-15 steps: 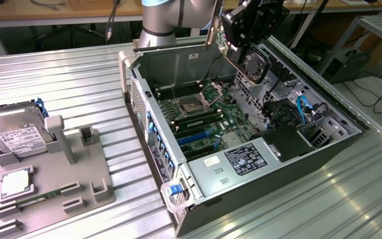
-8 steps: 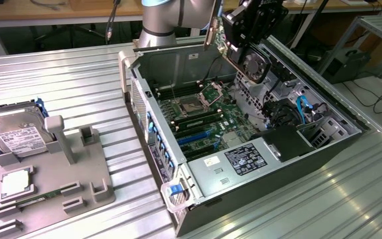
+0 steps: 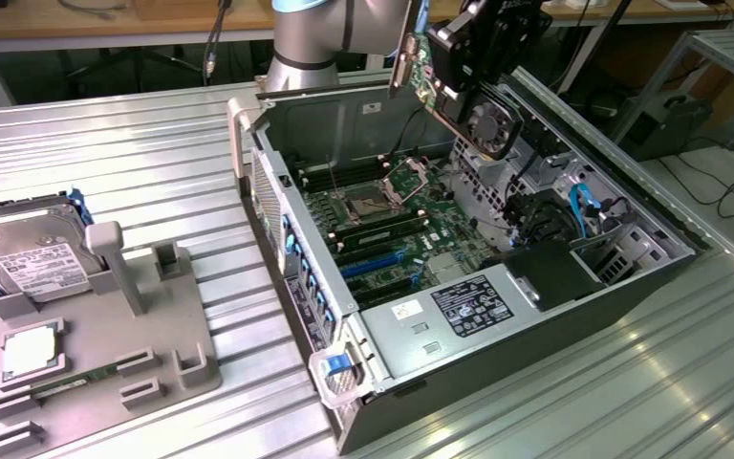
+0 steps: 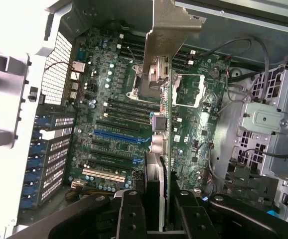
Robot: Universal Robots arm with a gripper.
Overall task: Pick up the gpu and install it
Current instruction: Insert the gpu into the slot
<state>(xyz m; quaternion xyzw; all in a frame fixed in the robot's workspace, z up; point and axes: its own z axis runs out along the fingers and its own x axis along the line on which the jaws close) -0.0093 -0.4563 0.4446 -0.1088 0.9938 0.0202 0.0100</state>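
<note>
The gpu [image 3: 476, 113] hangs clamped edge-on in the closed pincer [image 4: 160, 213], silver bracket [image 4: 170, 30] at the end farthest from the jaws, with the green motherboard [image 4: 109, 114] of the open computer case [image 3: 329, 105] right beneath it, on the ribbed table [image 3: 112, 143].

The gpu [image 3: 489, 122] hangs above the open case [image 3: 341, 110], seemingly clear of the motherboard [image 3: 386, 215].

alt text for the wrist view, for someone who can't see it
The gripper holds the gpu edge-on, its silver bracket at the far end, over the green motherboard inside an open computer case. A long blue slot shows on the board.
</note>
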